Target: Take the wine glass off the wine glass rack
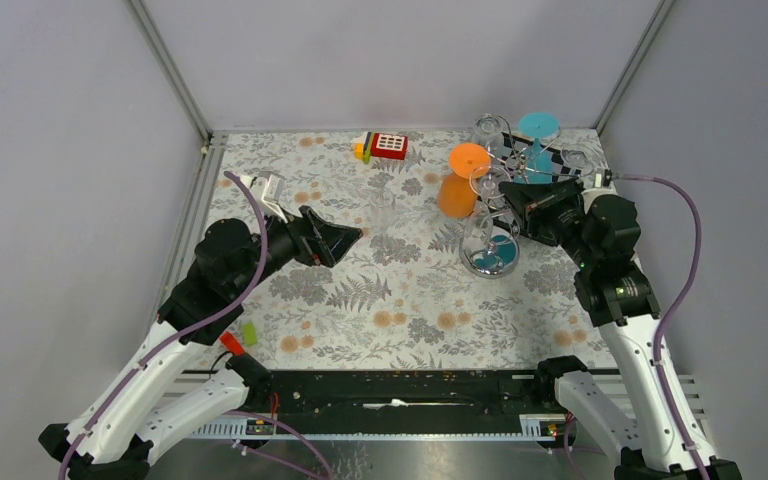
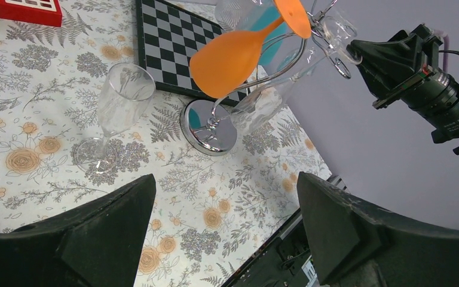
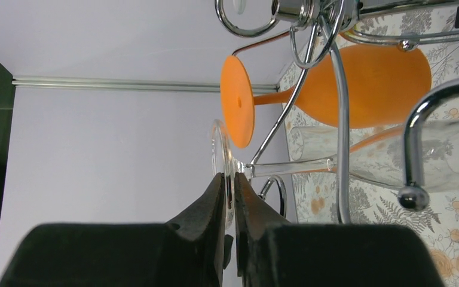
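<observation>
1. Presently, the right gripper (image 3: pixel 228 179) has its 2 fingers pressed together on the thin edge of the foot of a clear wine glass (image 3: pixel 442 155). The glass hangs upside down on the wire rack (image 3: pixel 342 119), at the far right of the table (image 1: pixel 410 300).
2. Judged risk: the pinch covers only a sliver of smooth glass. The bowl hangs well away from the fingers, so the glass could pivot or slide out once the rack stops carrying its weight.
3. Judged risk: the stem sits inside a curled arm of the rack. A pull off the line of that slot would likely jam the foot against the wire and drag or tip the whole stand.
4. Judged risk: the orange glass (image 3: pixel 364 84) hangs just beside the clear one, with its foot close to the gripped foot. A sideways swing could knock it, or shake it off its own arm.
5. The left gripper (image 2: pixel 224 179) is spread wide, holds nothing and hovers well apart from the rack. A clear glass (image 2: pixel 122 95) stands near it on the table and could topple if that arm sweeps forward.
</observation>
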`<state>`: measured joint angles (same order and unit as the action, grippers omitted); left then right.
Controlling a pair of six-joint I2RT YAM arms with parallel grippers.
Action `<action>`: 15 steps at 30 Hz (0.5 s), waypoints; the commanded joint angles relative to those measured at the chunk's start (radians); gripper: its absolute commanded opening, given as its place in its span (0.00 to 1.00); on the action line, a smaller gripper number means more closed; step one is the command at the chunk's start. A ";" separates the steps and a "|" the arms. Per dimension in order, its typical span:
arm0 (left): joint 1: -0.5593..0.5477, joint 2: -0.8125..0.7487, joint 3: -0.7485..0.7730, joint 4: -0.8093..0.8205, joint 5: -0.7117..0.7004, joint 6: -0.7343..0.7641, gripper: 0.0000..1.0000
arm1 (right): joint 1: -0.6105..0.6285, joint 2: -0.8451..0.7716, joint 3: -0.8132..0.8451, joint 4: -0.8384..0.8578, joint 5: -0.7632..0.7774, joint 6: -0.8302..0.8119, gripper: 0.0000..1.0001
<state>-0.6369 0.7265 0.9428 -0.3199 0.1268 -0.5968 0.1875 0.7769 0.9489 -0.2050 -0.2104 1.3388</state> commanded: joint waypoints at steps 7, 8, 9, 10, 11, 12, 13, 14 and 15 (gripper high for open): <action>-0.004 -0.016 0.014 0.068 0.025 -0.021 0.94 | -0.005 -0.056 0.102 -0.040 0.196 -0.089 0.00; -0.004 -0.015 0.014 0.068 0.027 -0.021 0.94 | -0.005 -0.063 0.106 -0.054 0.204 -0.095 0.00; -0.004 -0.013 0.014 0.068 0.029 -0.024 0.94 | -0.005 -0.071 0.109 -0.071 0.231 -0.102 0.00; -0.004 -0.013 0.014 0.069 0.031 -0.026 0.94 | -0.005 -0.077 0.112 -0.082 0.244 -0.107 0.00; -0.004 -0.013 0.014 0.070 0.034 -0.026 0.94 | -0.005 -0.082 0.115 -0.092 0.254 -0.112 0.00; -0.004 -0.011 0.014 0.070 0.036 -0.028 0.94 | -0.005 -0.086 0.120 -0.103 0.261 -0.115 0.00; -0.004 -0.011 0.014 0.071 0.036 -0.029 0.94 | -0.005 -0.089 0.123 -0.113 0.263 -0.119 0.00; -0.004 -0.010 0.014 0.070 0.036 -0.031 0.94 | -0.004 -0.093 0.127 -0.122 0.263 -0.122 0.00; -0.004 -0.009 0.014 0.070 0.036 -0.032 0.94 | -0.005 -0.099 0.128 -0.129 0.262 -0.122 0.00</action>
<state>-0.6369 0.7212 0.9428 -0.3195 0.1406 -0.6186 0.1875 0.6975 1.0237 -0.3187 -0.0086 1.2503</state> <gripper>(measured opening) 0.938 0.121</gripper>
